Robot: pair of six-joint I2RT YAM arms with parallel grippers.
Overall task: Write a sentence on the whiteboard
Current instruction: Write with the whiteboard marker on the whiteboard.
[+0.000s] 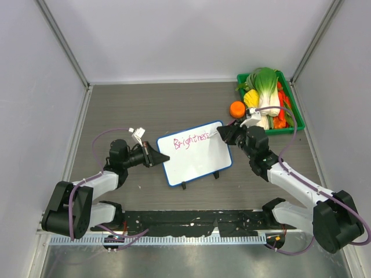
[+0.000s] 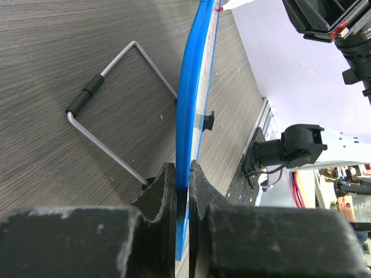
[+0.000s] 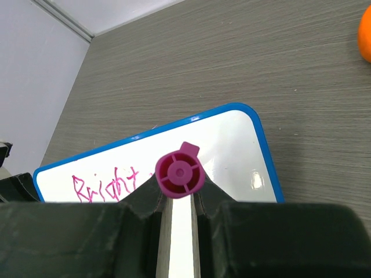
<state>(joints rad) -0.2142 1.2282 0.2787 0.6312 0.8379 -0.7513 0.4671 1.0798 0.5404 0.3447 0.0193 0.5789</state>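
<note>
The whiteboard (image 1: 197, 162), white with a thin blue frame, stands tilted on its two black feet at the middle of the table. Pink writing (image 1: 191, 141) along its top reads "Brightness". My left gripper (image 1: 164, 157) is shut on the board's left edge; in the left wrist view the blue frame (image 2: 191, 87) runs edge-on between the fingers (image 2: 159, 188). My right gripper (image 1: 223, 134) is shut on a pink marker (image 3: 179, 172) held at the board's upper right, just past the last letter. In the right wrist view the marker's end hides the later letters, and only "Bright" (image 3: 107, 185) shows.
A green basket (image 1: 297, 107) full of vegetables stands at the back right, with an orange (image 1: 237, 108) beside it near my right gripper. The board's wire stand (image 2: 110, 104) rests on the table behind it. Grey walls close in left, right and back.
</note>
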